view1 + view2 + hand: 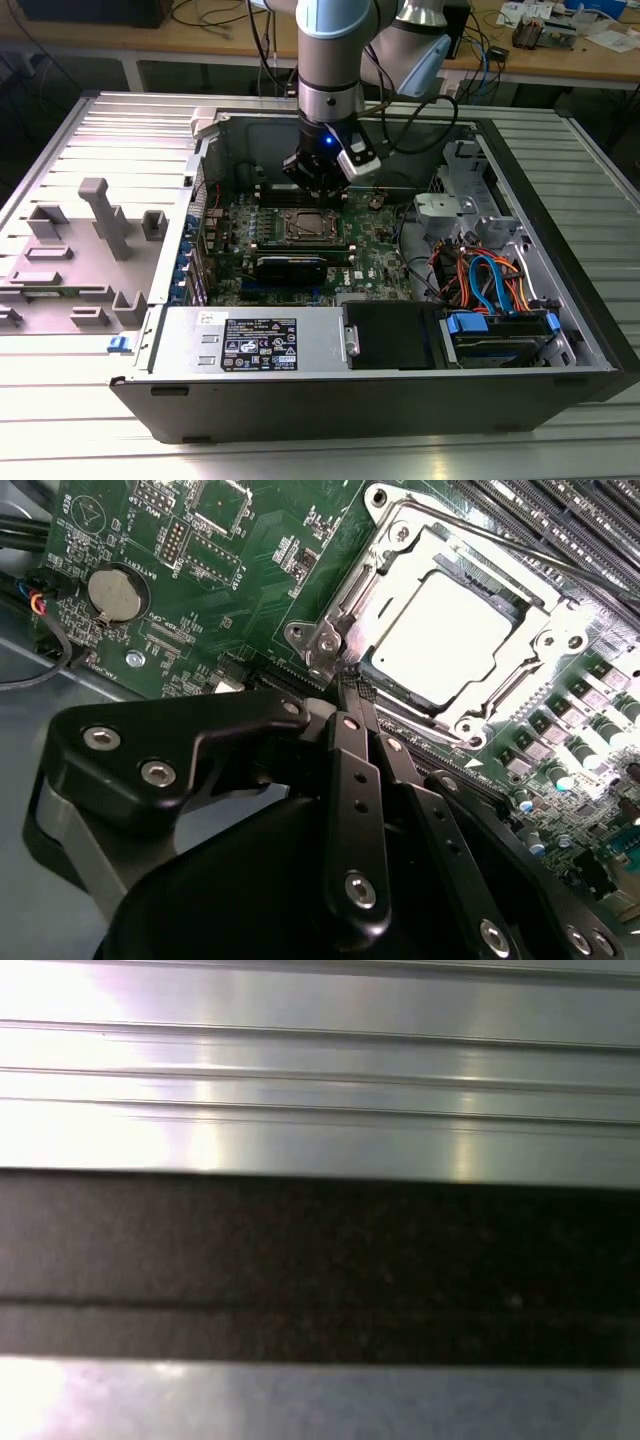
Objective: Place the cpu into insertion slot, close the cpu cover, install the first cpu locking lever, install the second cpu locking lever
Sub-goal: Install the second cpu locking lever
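So the open computer case (560, 330) lies on its side on the ribbed metal table (120, 130), and inside sits the green motherboard (225, 235), a silver-grey power supply box (250, 340) with a black label, and a bundle of blue and orange cables (490, 275) off toward the exterior view's right. The gripper (345, 685) is down inside the case, right at the edge of the insertion slot (305, 228). In the second wrist view its fingers (357, 780) are pinched together with nothing visible between them, tips touching the corner of the socket frame. Just past the tips, the cpu (450, 630) sits in the slot, pale silver-grey, flat and square. The cpu cover (400, 540) is folded down around it, shiny metal frame.
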Controlling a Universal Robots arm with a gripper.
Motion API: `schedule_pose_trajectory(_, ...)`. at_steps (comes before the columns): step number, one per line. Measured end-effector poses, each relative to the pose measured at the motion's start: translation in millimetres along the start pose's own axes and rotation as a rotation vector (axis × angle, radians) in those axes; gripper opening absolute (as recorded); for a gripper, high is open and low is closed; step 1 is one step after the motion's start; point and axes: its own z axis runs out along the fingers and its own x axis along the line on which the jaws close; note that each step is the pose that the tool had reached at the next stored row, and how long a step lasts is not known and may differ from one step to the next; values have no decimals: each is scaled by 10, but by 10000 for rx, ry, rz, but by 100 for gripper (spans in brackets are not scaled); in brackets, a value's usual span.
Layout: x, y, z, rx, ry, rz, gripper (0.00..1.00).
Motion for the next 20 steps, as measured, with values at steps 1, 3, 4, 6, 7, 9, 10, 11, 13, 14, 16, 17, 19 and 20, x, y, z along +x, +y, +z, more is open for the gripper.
schedule_pose_trajectory(1,0,-7,0,1,1,0,11)
schedule_pose_trajectory(3,0,-9,-1,1,1,0,11)
schedule_pose_trajectory(4,1,-10,-1,1,1,0,11)
schedule_pose_trajectory(6,1,-13,0,0,0,0,11)
schedule_pose_trajectory(7,1,-14,-1,1,1,0,11)
schedule_pose_trajectory(9,1,-16,-1,1,0,0,11)
schedule_pose_trajectory(10,1,-18,-1,1,0,0,11)
schedule_pose_trajectory(11,1,-19,-1,1,1,0,11)
schedule_pose_trajectory(13,1,-26,-1,1,1,-1,11)
schedule_pose_trajectory(14,1,-32,-1,1,0,-1,11)
schedule_pose_trajectory(16,2,-49,-1,0,1,0,11)
schedule_pose_trajectory(17,2,-64,-1,0,0,0,11)
schedule_pose_trajectory(19,3,-76,-2,4,1,-1,11)
schedule_pose_trajectory(20,3,-82,-10,8,2,0,11)
